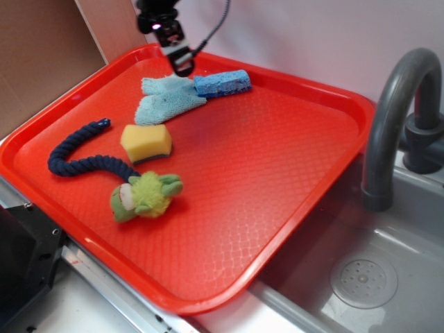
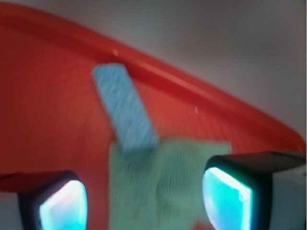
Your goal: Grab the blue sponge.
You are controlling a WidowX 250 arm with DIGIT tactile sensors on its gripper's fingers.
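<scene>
The blue sponge (image 1: 222,82) is a small bar lying on the red tray (image 1: 291,139) near its far rim, one end resting on the pale teal knitted cloth (image 1: 166,98). In the wrist view the blue sponge (image 2: 125,109) lies ahead of the fingers, slanted, with the teal cloth (image 2: 168,182) below it between them. My gripper (image 1: 182,64) hangs above the tray's far edge, left of the sponge and over the cloth. Its jaws are wide apart and empty (image 2: 144,201).
A yellow sponge (image 1: 146,142) with a dark underside, a dark blue rope (image 1: 76,152) and a green plush toy (image 1: 144,194) lie on the tray's left half. A grey faucet (image 1: 395,118) and sink (image 1: 361,277) stand to the right. A white wall runs behind the tray.
</scene>
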